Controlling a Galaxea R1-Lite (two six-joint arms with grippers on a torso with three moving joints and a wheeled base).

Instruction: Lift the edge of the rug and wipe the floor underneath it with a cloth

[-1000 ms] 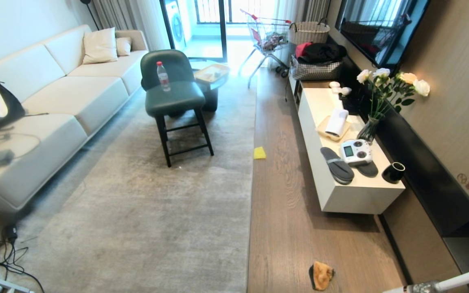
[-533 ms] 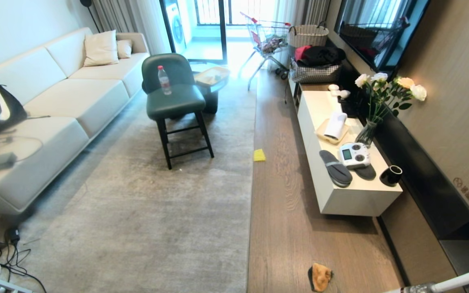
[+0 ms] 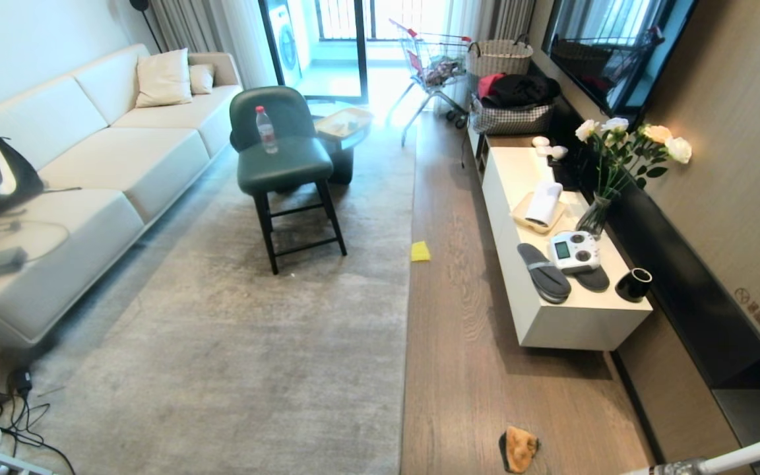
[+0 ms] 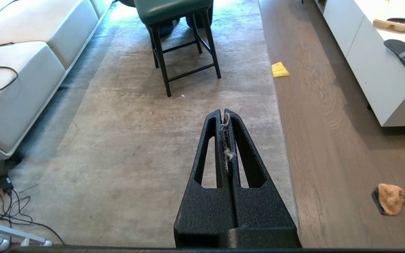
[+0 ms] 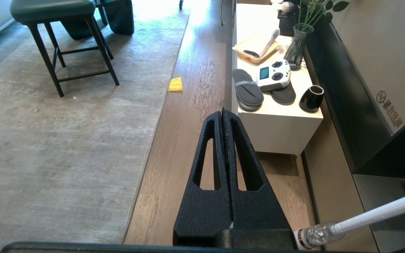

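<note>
1. Left gripper (image 4: 226,114) hangs high over the rug, fingers pressed together, nothing gripped; only some lint sticks between them.
2. Right gripper (image 5: 223,114) hangs over the floor (image 3: 459,343) near the white cabinet (image 3: 578,323), fingers clenched, empty.
3. Neither arm shows in the head view.
4. Rug edge (image 3: 408,343) lies flat, running straight along the floor planks.
5. Cloth (image 3: 520,448), orange and fluffy with grey trim, sits on bare floor, near the rug edge but apart from it, low in the head view.
6. Flat yellow square (image 3: 420,251) lies on the floor just beside the rug edge, further away.
7. Green chair (image 3: 284,165) stands on the rug with a bottle (image 3: 265,130) upright on its seat.
8. Cabinet top holds slippers (image 3: 545,270), a white controller (image 3: 574,251), a black cup (image 3: 634,284), a white handheld device on a tray and a vase of flowers (image 3: 607,178).
9. Sofa (image 3: 90,165) runs along the rug's left side.
</note>
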